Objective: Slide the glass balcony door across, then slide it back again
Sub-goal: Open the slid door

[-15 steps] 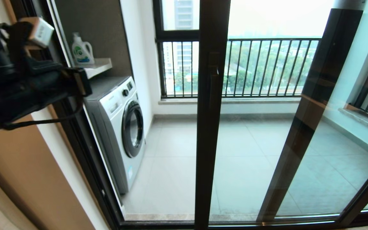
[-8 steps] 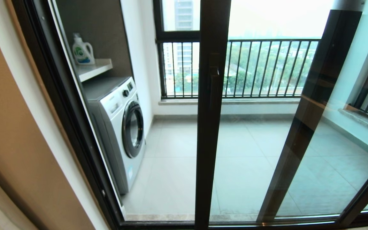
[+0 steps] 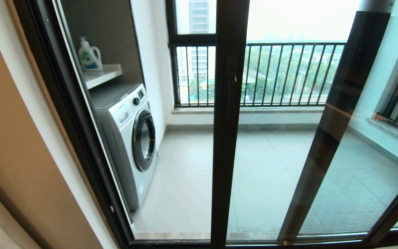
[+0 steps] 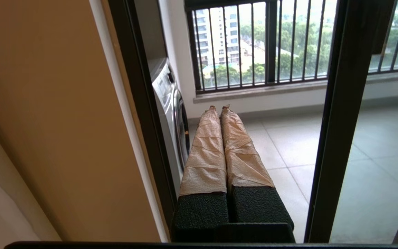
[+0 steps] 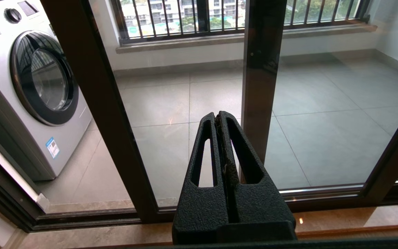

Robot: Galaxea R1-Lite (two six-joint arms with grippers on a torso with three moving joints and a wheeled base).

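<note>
The glass balcony door (image 3: 229, 138) is seen at frame centre, its handle (image 3: 231, 90) on the upright. A washing machine (image 3: 130, 138) is set at left on the tiled balcony floor (image 3: 192, 180). Both the left end effector (image 4: 219, 108) and right end effector (image 5: 217, 116) are closed on nothing.

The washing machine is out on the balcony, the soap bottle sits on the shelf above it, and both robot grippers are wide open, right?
Not quite. Both grippers are shut, not open. The left wrist view shows the left gripper with its taped fingers pressed together, and the right wrist view shows the right gripper closed too. The rest is right: the washing machine stands on the balcony, with the detergent bottle on the shelf above it.
</note>
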